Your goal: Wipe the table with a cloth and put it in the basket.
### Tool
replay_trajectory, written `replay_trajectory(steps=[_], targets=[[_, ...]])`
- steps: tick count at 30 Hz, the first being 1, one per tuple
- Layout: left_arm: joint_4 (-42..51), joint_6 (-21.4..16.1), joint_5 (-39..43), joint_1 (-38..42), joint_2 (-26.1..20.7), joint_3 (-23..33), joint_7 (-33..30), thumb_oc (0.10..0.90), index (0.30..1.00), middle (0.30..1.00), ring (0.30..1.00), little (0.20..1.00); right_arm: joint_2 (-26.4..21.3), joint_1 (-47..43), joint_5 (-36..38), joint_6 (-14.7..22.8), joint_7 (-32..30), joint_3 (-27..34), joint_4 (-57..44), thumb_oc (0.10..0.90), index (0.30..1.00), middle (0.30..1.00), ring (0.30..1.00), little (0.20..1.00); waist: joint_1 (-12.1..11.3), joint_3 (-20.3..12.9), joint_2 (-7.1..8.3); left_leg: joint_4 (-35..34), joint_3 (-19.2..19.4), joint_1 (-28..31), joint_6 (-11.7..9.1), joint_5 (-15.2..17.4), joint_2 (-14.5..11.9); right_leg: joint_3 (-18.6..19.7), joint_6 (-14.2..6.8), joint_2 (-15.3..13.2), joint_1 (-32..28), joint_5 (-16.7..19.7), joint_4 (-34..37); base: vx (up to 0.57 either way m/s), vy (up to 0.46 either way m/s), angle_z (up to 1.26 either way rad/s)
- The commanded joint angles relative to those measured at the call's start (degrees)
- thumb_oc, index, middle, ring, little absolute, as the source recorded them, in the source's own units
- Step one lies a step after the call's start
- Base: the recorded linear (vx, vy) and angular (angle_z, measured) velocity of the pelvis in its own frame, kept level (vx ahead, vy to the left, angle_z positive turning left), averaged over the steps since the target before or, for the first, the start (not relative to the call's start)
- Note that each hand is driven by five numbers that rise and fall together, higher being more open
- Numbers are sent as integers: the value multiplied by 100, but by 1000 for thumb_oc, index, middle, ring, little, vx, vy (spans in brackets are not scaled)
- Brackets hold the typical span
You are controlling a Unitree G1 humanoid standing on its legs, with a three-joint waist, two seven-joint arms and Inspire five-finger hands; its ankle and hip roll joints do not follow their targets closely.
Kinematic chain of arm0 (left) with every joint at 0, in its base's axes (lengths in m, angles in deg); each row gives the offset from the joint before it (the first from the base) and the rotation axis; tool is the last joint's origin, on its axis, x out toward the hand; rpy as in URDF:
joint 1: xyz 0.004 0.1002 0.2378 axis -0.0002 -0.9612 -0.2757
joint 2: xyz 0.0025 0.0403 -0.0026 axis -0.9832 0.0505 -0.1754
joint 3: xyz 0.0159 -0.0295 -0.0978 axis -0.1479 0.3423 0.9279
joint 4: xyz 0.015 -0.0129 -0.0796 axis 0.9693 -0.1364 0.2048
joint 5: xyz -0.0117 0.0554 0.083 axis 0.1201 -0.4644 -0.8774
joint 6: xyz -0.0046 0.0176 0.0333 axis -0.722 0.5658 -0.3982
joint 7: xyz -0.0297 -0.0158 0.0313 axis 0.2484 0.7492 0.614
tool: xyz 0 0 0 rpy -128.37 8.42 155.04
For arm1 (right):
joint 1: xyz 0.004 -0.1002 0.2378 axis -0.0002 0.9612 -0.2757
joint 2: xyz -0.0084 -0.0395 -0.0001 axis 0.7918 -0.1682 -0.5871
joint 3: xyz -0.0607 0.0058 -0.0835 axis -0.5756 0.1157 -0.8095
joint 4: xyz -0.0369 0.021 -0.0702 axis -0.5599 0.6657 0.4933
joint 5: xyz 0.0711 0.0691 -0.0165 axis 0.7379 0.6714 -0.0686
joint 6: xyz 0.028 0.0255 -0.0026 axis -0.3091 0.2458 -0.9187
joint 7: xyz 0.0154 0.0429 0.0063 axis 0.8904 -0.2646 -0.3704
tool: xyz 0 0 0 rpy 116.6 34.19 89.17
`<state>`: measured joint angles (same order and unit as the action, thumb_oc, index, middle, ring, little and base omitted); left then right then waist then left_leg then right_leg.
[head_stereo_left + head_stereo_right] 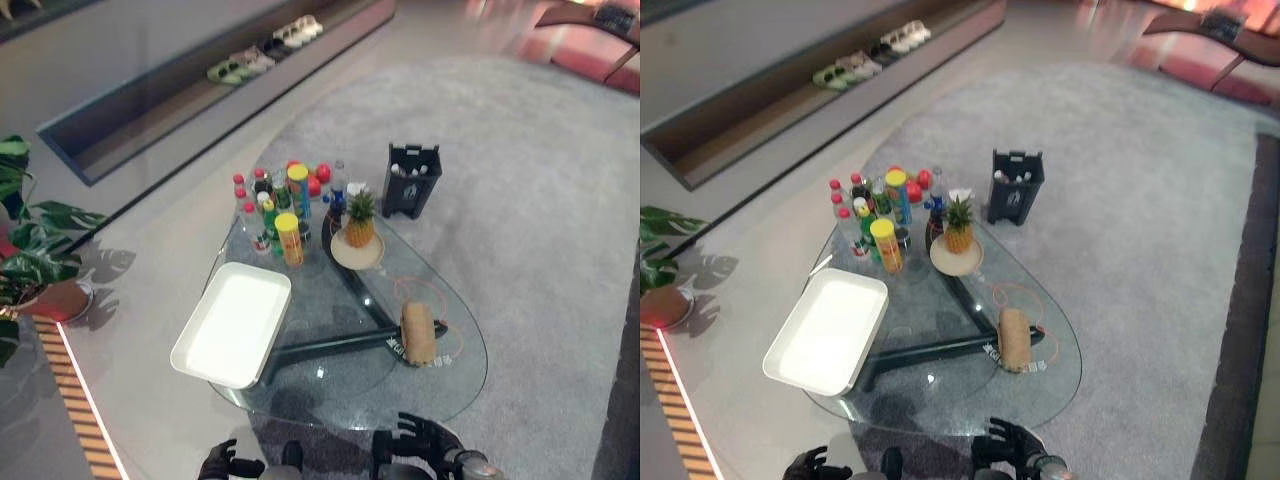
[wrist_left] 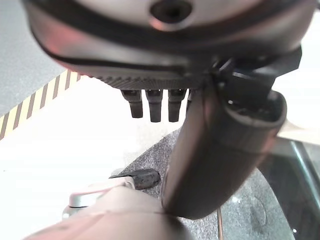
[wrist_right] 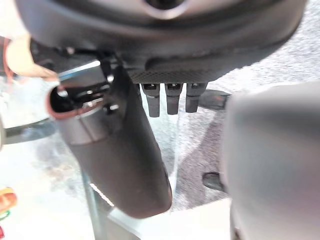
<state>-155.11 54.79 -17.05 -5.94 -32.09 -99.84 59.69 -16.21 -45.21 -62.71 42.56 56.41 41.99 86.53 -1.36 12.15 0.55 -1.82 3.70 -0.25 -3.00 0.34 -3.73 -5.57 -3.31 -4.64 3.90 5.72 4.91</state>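
Both dark hands hang at the near edge of the oval glass table (image 1: 440, 385), the right hand (image 1: 420, 440) and left hand (image 1: 222, 462) with fingers loosely spread, holding nothing. On the glass, a rolled tan cloth (image 1: 418, 333) lies near the right hand. A white rectangular tray (image 1: 233, 322) sits empty. A dark slatted basket (image 1: 411, 179) stands on the carpet beyond.

A clear glass surface (image 1: 440, 385) carries a white tray (image 1: 234, 323), a tan cloth (image 1: 418, 332) and yellow-capped bottles (image 1: 289, 238); the carpet (image 1: 520, 200) is grey.
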Motion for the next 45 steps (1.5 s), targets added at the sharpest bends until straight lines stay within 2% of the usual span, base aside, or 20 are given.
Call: replay_trajectory(steps=[1, 6, 8, 10, 11, 14, 17, 23, 24, 25, 31, 32, 34, 37, 45], targets=[[-45, -41, 84, 176, 138, -227, -131, 800, 900, 900, 900, 900, -123, -333, 333, 619, -234, -92, -396, 800, 900, 900, 900, 900, 17, 237, 124, 179, -115, -500, 246, -219, 277, -183, 45, -35, 88, -145, -366, -60, -8, 0], [128, -50, 181, 221, 125, -286, -198, 800, 900, 900, 900, 900, -192, -451, 324, 1049, -854, -49, -810, 800, 900, 900, 900, 900, 19, 465, 97, 298, -168, -721, 246, -243, 349, -196, 68, -32, 247, -128, -417, -43, -1, 2], [177, -54, 203, 217, 127, -300, -225, 800, 900, 900, 900, 900, -218, -474, 268, 1080, -1046, -27, -967, 800, 900, 900, 900, 900, 24, 516, 92, 322, -177, -775, 248, -252, 366, -193, 72, -31, 292, -124, -438, -36, 4, 3], [253, -70, 254, 238, 110, -320, -253, 800, 900, 900, 900, 900, -273, -572, 25, 1258, -1553, 2, -1209, 800, 900, 900, 900, 900, 28, 628, 74, 396, -178, -908, 248, -259, 388, -198, 73, -48, 415, -110, -493, -61, 9, 1], [253, -69, 254, 238, 110, -320, -253, 800, 900, 900, 900, 900, -272, -572, 24, 1258, -1555, 2, -1209, 800, 900, 900, 900, 900, 28, 627, 74, 397, -178, -910, 248, -259, 388, -199, 73, -48, 417, -110, -494, -82, 8, 1], [339, -79, 349, 305, 72, -373, -305, 800, 900, 900, 900, 900, -370, -728, -140, 1278, -2054, -1, -1598, 800, 900, 900, 900, 900, 52, 795, 68, 548, -158, -1112, 247, -248, 414, -196, 88, -58, 616, -104, -611, -86, 10, 3], [411, -103, 432, 323, 39, -413, -344, 800, 900, 900, 900, 900, -495, -891, -525, 1289, -2742, 28, -2028, 800, 900, 900, 900, 900, 85, 959, 57, 736, -134, -1311, 244, -218, 447, -187, 91, -90, 797, -78, -698, -64, 40, 3], [569, -231, 655, 373, -15, -438, -371, 800, 900, 900, 900, 900, -723, -1205, -808, 939, -3664, 105, -2902, 800, 900, 900, 900, 900, 132, 1225, 53, 961, -51, -1609, 242, -185, 457, -170, 81, -125, 1103, -78, -891, -53, 45, -1], [617, -242, 714, 396, -18, -453, -386, 800, 900, 900, 900, 900, -769, -1254, -1024, 166, -4122, 140, -3034, 800, 900, 900, 900, 900, 135, 1290, 53, 1006, -29, -1641, 246, -164, 450, -162, 76, -129, 1137, -80, -925, -73, 44, 1], [754, -258, 775, 384, -56, -406, -385, 800, 900, 900, 900, 900, -935, -1167, -978, 338, -4131, 233, -3145, 800, 900, 900, 900, 900, 165, 1357, 59, 1059, 0, -1763, 243, -177, 439, -138, 63, -127, 1267, -52, -981, -72, 46, 0], [1037, -291, 934, 468, -124, -342, -451, 800, 900, 900, 900, 900, -1100, -1202, -956, 372, -4465, 383, -3455, 800, 900, 900, 900, 900, 206, 1611, 97, 1174, 67, -1963, 285, -155, 444, -114, 28, -118, 1482, -25, -1091, -45, 17, -4], [1095, -353, 1046, 522, -113, -375, -528, 800, 900, 900, 900, 900, -1048, -1386, -653, 481, -4424, 428, -3574, 800, 900, 900, 900, 900, 194, 1731, 94, 1245, 45, -2096, 289, -156, 460, -106, 21, -103, 1603, -16, -1146, -35, 53, -9], [1197, -362, 1096, 534, -47, -437, -624, 800, 900, 900, 900, 900, -976, -1540, -774, 137, -4855, 374, -3847, 800, 900, 900, 900, 900, 189, 1765, 54, 1276, 60, -2229, 293, -176, 486, -103, 18, -120, 1755, 4, -1194, -19, 74, -3], [1324, -312, 1132, 564, -44, -431, -720, 800, 900, 900, 900, 900, -1000, -1651, -819, -135, -5054, 461, -4124, 800, 900, 900, 900, 900, 200, 1765, 61, 1320, 106, -2437, 303, -175, 482, -109, 28, -116, 1969, 9, -1242, 2, 17, -1], [1569, -308, 1270, 558, -172, -426, -802, 800, 900, 900, 900, 900, -1254, -1803, -677, -61, -5142, 665, -4196, 800, 900, 900, 900, 900, 200, 1765, 88, 1536, 86, -3000, 304, -186, 528, -122, 27, -101, 2502, 34, -1411, 0, 0, 0]])
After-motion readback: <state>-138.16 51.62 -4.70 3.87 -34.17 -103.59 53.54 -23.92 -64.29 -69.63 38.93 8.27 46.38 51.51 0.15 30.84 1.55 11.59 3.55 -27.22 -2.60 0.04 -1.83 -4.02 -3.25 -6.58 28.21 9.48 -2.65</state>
